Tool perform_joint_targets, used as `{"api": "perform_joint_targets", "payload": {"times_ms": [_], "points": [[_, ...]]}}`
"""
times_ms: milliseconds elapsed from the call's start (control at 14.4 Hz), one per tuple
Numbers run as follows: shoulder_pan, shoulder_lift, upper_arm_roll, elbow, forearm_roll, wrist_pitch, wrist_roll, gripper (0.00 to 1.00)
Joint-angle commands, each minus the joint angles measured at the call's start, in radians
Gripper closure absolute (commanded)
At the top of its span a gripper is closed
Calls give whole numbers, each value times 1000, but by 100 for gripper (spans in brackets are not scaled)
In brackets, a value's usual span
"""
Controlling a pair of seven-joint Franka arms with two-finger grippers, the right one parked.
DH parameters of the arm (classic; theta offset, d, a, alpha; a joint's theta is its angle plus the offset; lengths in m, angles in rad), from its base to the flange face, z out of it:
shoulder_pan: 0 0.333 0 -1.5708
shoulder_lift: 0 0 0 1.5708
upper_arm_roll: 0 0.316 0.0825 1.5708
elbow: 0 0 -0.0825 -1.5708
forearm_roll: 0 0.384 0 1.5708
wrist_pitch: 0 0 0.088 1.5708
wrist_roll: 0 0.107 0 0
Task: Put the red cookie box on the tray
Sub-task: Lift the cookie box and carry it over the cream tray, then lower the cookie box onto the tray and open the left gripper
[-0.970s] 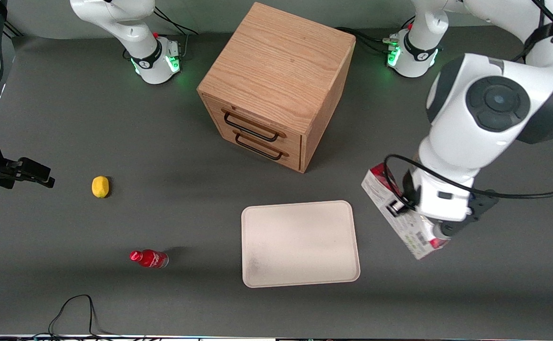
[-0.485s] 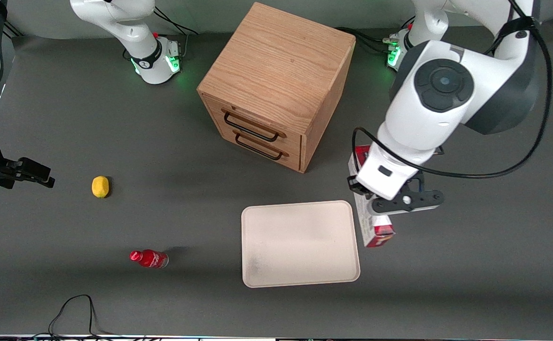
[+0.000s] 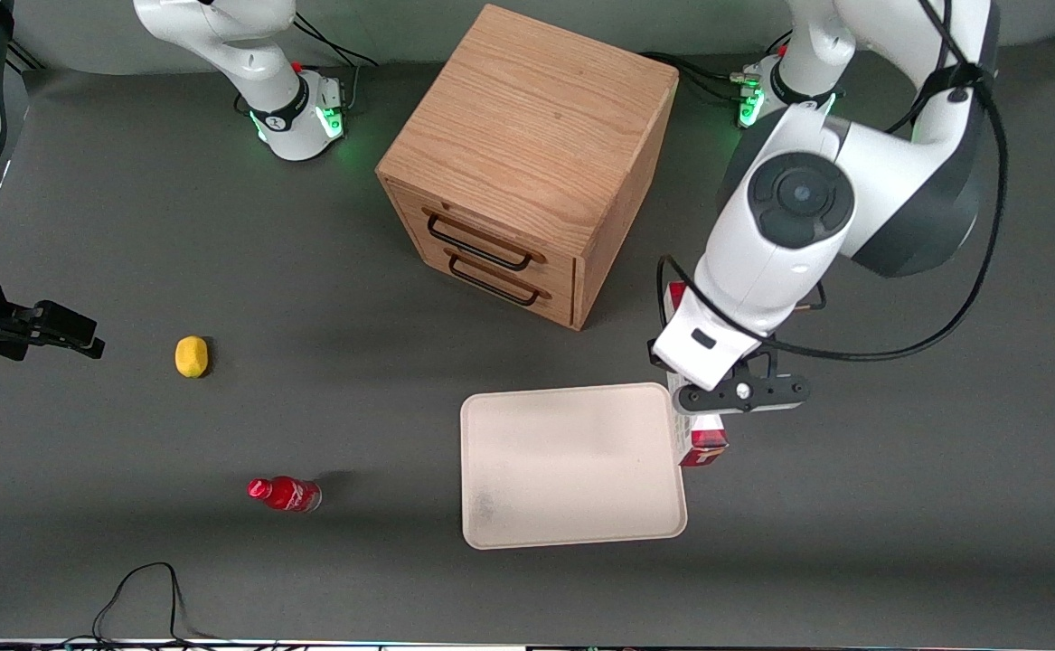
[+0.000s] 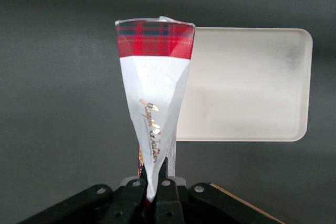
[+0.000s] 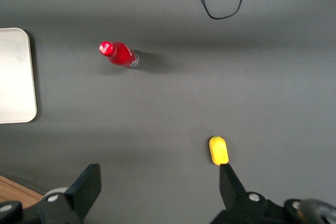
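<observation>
The red cookie box (image 4: 155, 93) hangs above the table, and my left gripper (image 4: 154, 182) is shut on its narrow edge. In the front view the box (image 3: 706, 445) sticks out from under the wrist. The gripper (image 3: 692, 402) is over the edge of the tray (image 3: 572, 466) that faces the working arm's end. The cream tray (image 4: 247, 87) lies flat with nothing on it. The arm hides most of the box in the front view. A red end (image 3: 676, 297) of the box shows nearer to the cabinet.
A wooden two-drawer cabinet (image 3: 532, 163) stands farther from the front camera than the tray. A small red bottle (image 3: 285, 494) and a yellow fruit (image 3: 191, 355) lie toward the parked arm's end. A black cable (image 3: 143, 588) loops near the table's front edge.
The gripper has carried the box from the working arm's end of the table toward the tray, turning it lengthwise along the tray's edge. Nothing else moved.
</observation>
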Motion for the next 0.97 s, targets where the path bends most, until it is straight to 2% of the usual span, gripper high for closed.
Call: {"api": "perform_joint_targets", "payload": {"times_ms": [0,346,900], "points": [[0,57,4,4,10,71,13,100],[1,174,4,-25,11,232,12,100],[15,235,15,-175,16,450,6,100]]}}
